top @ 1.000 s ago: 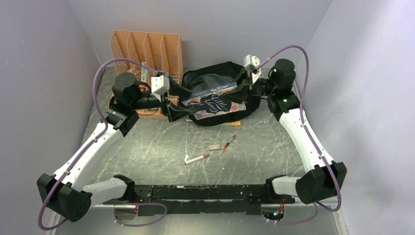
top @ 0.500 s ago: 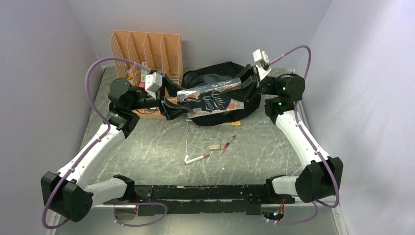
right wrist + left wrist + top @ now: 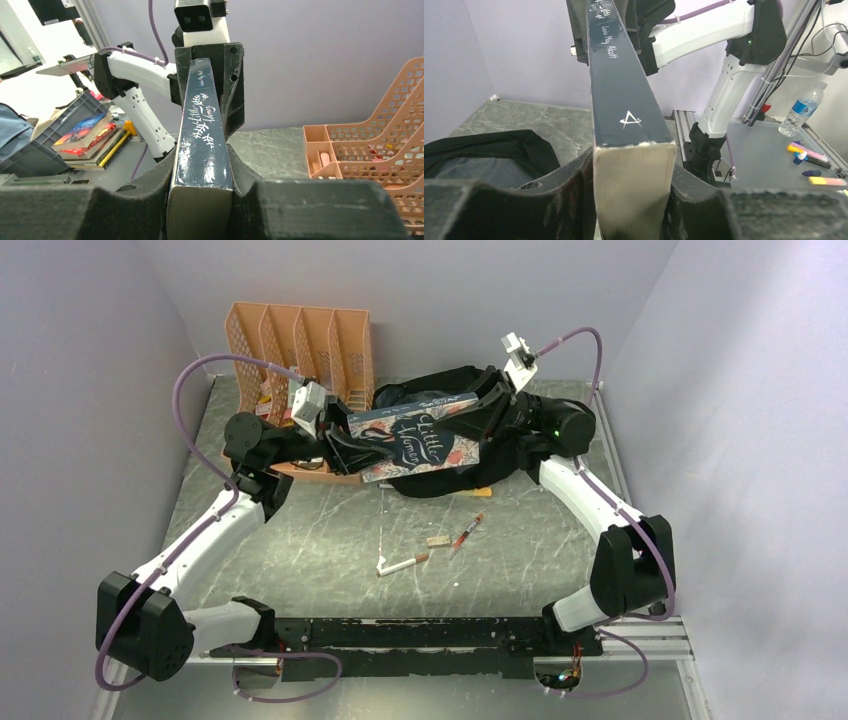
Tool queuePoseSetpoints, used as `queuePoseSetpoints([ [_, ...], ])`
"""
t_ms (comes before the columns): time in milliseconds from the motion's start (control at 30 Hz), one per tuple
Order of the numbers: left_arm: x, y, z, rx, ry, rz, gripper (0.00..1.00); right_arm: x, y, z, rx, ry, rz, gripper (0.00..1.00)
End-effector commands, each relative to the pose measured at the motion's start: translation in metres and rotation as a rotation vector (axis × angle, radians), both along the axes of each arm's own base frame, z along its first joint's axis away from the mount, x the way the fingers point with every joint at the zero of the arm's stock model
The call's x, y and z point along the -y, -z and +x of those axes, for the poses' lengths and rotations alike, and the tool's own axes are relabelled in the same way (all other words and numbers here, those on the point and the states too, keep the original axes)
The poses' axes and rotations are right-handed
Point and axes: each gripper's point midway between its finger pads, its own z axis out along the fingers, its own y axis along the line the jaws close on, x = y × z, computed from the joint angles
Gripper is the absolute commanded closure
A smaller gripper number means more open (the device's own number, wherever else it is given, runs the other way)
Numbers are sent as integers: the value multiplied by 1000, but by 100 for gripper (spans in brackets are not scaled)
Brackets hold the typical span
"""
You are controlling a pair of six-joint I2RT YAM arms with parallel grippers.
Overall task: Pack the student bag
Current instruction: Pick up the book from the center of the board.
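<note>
A dark blue book (image 3: pixel 418 440) with white lettering is held in the air above the black student bag (image 3: pixel 500 455), tilted on its edge, at the back of the table. My left gripper (image 3: pixel 352 445) is shut on the book's left end; in the left wrist view the book (image 3: pixel 624 95) sits clamped between my fingers (image 3: pixel 574 195). My right gripper (image 3: pixel 487 412) is shut on its right end; in the right wrist view the spine (image 3: pixel 202 135) runs away from my jaws. Part of the bag's open mouth shows in the left wrist view (image 3: pixel 489 155).
An orange mesh desk organiser (image 3: pixel 300 345) stands at the back left, behind my left arm. Two pens (image 3: pixel 467 530) (image 3: pixel 402 564) and a small eraser (image 3: pixel 437 540) lie on the marble table (image 3: pixel 320 530) in front of the bag. Walls close both sides.
The right gripper has lifted the book off the bag and tilted it up toward its edge. The book has shifted left. The right arm has swung inward, the left wrist has risen.
</note>
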Motion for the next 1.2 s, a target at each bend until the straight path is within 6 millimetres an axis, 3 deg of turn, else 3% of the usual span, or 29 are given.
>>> queuePoseSetpoints([
  [0, -2, -10, -7, 44, 39, -32, 62, 0, -28, -13, 78, 9, 103, 100],
  [200, -1, -7, -5, 37, 36, -23, 75, -4, -30, -8, 72, 54, 131, 100],
  [300, -1, -7, -7, 41, 42, -28, 94, -8, -28, -7, 82, 72, 116, 100],
  [400, -1, -6, -6, 38, 42, -26, 95, -9, -26, -1, 105, 117, 88, 100],
  [433, -1, -6, -6, 36, 40, -25, 95, -9, -24, 0, 118, 128, 68, 98],
  [600, -1, -5, -1, 41, 18, -7, 95, -7, -15, 8, 202, 220, -58, 59],
  [767, 0, -1, 3, 27, 1, 4, 95, 19, -21, 32, 269, 526, -164, 39],
  [933, 1, 1, 15, 4, -47, 18, 95, 61, -17, 64, 269, 869, -243, 35],
  [1067, -3, 10, 46, -47, -207, 66, 95, 98, -11, 85, 179, 1125, -220, 36],
  [1167, -19, 19, 83, -108, -432, 106, 95, 116, 10, 103, 93, 1244, -285, 36],
])
